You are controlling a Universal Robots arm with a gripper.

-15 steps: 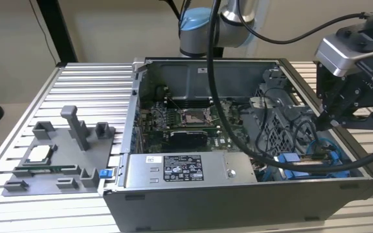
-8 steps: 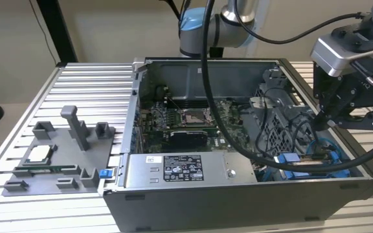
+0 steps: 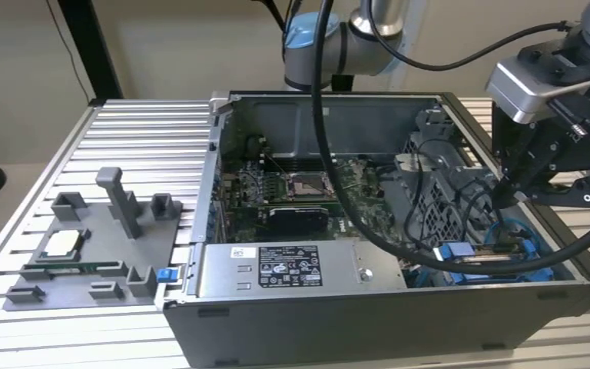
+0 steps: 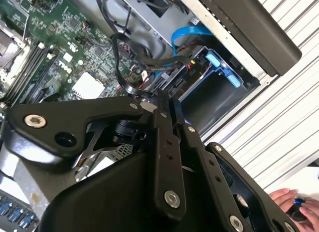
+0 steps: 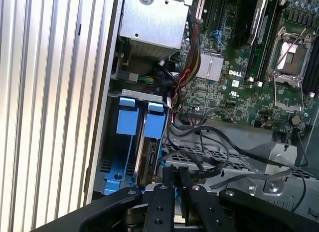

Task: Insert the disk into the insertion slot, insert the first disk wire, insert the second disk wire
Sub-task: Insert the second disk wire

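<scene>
End effector (image 5: 177, 184) fingers together, tips hiding disk (image 5: 148, 157) edge.

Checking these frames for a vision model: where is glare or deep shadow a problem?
Exterior view: the case interior lies in shadow, the slatted table is evenly lit. Second wrist view: the dark tool shades the foreground. First wrist view: the table slats are bright, nearly washed out.

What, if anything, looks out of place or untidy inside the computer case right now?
Nothing looks damaged. Loose black cables sprawl over the grey cage beside the insertion slot, where the disk appears seated on edge. Oddly, a person's hand rests just outside the case in the second wrist view.
</scene>
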